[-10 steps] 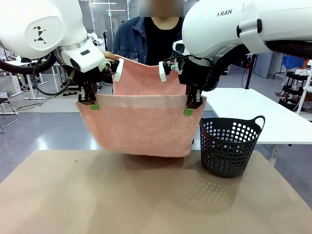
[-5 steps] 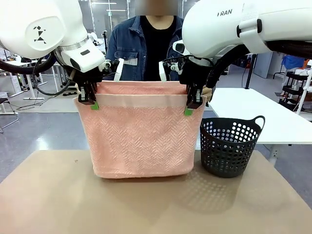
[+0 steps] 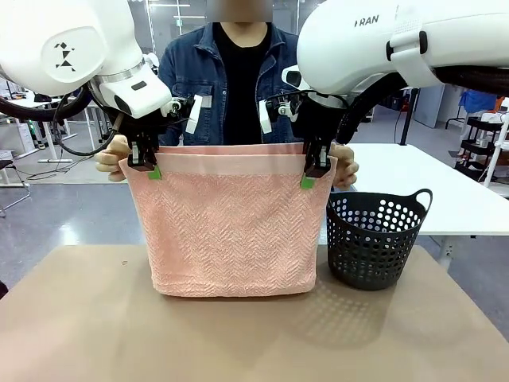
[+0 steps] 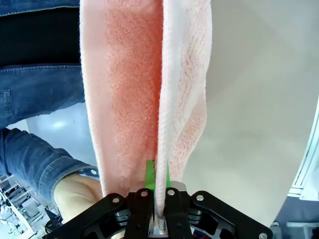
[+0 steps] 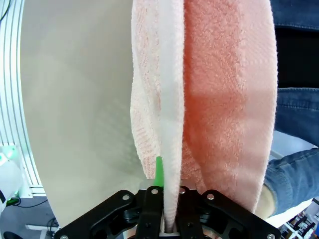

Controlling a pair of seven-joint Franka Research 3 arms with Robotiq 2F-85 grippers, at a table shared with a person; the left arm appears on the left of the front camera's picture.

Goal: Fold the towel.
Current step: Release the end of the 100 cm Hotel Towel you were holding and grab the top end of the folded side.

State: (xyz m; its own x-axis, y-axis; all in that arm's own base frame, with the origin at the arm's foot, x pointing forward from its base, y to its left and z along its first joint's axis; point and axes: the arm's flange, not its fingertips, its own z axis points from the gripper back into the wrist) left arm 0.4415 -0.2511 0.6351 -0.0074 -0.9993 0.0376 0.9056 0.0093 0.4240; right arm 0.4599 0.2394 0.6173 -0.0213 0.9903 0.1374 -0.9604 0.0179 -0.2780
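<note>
The pale salmon-pink towel (image 3: 229,227) hangs doubled over above the table, its plain border band along the top. My left gripper (image 3: 151,169) is shut on its top left corner and my right gripper (image 3: 310,178) is shut on its top right corner. The person's hands (image 3: 111,156) hold the far layer at both top corners, just behind my fingers. In the left wrist view the towel (image 4: 149,89) runs up from between the shut green pads of my left gripper (image 4: 157,211). In the right wrist view the towel (image 5: 199,99) is likewise pinched in my right gripper (image 5: 167,214).
A black perforated basket (image 3: 374,239) stands on the brown table (image 3: 238,334) at the right, close to the towel's right edge. A white table (image 3: 429,183) lies behind it. The person in a denim jacket (image 3: 231,79) stands right behind the towel.
The person brought the far half of the towel down level with my grippers. The towel now hangs straight in two layers, and the person's hands show at both top corners.
</note>
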